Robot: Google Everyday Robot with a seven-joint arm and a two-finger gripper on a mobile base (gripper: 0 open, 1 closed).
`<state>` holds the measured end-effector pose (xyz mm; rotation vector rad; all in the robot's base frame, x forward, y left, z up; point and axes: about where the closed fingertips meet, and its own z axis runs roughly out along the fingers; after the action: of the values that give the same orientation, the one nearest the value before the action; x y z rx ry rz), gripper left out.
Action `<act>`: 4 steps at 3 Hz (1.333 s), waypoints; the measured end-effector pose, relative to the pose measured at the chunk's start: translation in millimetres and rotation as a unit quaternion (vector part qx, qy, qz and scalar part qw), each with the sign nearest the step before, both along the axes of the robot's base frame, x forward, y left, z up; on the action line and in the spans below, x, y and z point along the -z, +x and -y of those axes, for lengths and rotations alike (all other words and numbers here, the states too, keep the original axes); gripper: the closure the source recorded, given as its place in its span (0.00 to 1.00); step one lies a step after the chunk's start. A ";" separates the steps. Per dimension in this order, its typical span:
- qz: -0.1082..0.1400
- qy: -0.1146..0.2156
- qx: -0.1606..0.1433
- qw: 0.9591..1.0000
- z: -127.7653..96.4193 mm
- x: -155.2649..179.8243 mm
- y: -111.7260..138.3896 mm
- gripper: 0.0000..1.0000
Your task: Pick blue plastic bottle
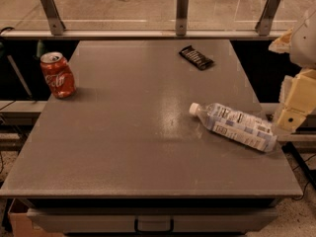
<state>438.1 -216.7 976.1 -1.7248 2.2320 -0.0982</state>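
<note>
**Bottle on its side near the table's right edge, gripper just beside it**

The blue plastic bottle (236, 126) lay on its side on the right part of the grey table (123, 147). Its white cap pointed toward the table's middle and its base sat close to the right edge. A pale blue-white printed label wrapped most of its clear body.

The gripper (295, 105) stood at the right edge of the view, pale yellow and white, over the table's right border and just beside the bottle's base. It held nothing that could be seen, and it was open.

1 red soda can (58, 75) stood upright near the far left side of the table, well apart from the bottle. 1 dark snack bar (196, 57) lay flat toward the far edge, right of centre. Behind the table ran a rail with 3 metal posts (182, 11). A drawer handle (154, 226) showed below the front edge.
</note>
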 end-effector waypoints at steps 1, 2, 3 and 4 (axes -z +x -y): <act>0.000 0.000 0.000 1.000 0.0 0.0 0.0 0.00; 0.002 0.015 -0.006 1.000 -0.7 2.7 0.5 0.00; 0.001 0.031 -0.019 0.999 -13.0 26.3 10.6 0.00; -0.018 0.048 -0.026 0.998 -24.6 65.0 23.2 0.00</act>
<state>461.3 -192.0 911.1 -1.7450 2.1794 0.0511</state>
